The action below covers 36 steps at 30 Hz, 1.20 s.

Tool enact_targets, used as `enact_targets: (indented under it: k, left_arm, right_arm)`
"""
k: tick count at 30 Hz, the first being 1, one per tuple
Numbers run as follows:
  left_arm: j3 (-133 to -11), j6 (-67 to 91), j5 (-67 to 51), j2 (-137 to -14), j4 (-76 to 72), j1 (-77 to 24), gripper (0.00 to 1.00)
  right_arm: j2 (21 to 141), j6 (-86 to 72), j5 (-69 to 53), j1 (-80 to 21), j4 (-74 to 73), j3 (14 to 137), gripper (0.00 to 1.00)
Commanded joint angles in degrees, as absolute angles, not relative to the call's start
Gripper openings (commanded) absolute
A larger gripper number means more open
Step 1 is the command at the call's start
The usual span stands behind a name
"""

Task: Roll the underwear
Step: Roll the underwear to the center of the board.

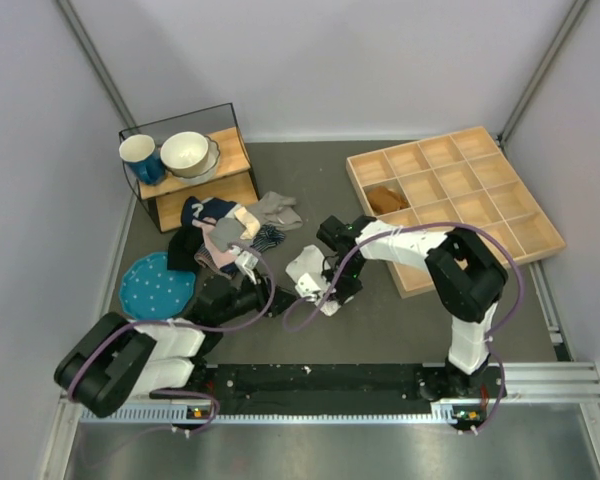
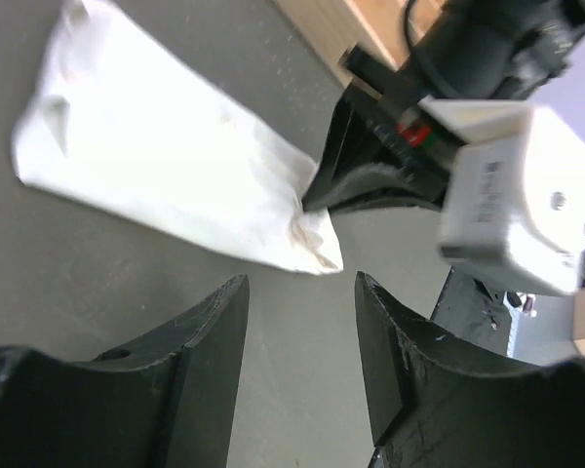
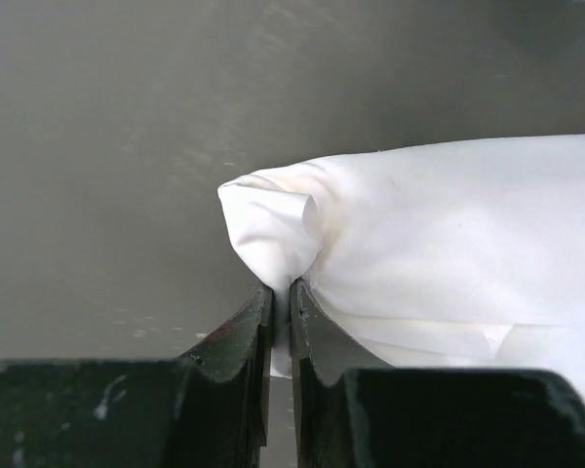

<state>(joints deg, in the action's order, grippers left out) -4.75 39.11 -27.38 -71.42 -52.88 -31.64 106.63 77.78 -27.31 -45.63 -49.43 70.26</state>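
Observation:
The white underwear (image 1: 307,270) lies folded on the grey table at the centre. My right gripper (image 1: 332,297) is shut on its near end; in the right wrist view the fingers pinch a fold of the white cloth (image 3: 302,234) at the gripper (image 3: 281,292). My left gripper (image 1: 277,300) is open and empty, low over the table just left of the underwear. In the left wrist view the gripper (image 2: 302,283) has its jaws apart, with the cloth's corner (image 2: 312,249) just beyond the tips and the white cloth (image 2: 156,166) stretching away.
A pile of mixed clothes (image 1: 225,232) lies left of centre, behind my left arm. A blue dotted plate (image 1: 155,284) is at the left. A small shelf (image 1: 195,175) holds a blue cup and a bowl. A wooden compartment tray (image 1: 460,195) stands at the right.

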Motion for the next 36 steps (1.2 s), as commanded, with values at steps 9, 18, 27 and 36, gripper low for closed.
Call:
enact_targets:
  k: [9,18,27,36]
  left_arm:
    - [5.88,22.6,-27.42,-55.82,-64.42,-35.77,0.54]
    - [5.97,15.64,-19.26,-54.4,-61.53,-44.65,0.54]
    - [6.69,21.37,-2.17,-42.9,-50.12,-44.65,0.57]
    - [3.43,10.11,-14.94,-39.28,-43.68,-46.49,0.56]
  right_arm:
    - [120.22,76.73,-42.45,-40.7,-79.98,79.54,0.03]
    - [126.3,73.13,-44.65,-37.27,-82.88,86.39,0.03]
    - [129.28,70.93,-44.56,-35.6,-83.67,88.41,0.04]
    - [134.3,69.35,-46.32,-34.98,-87.28,94.39,0.05]
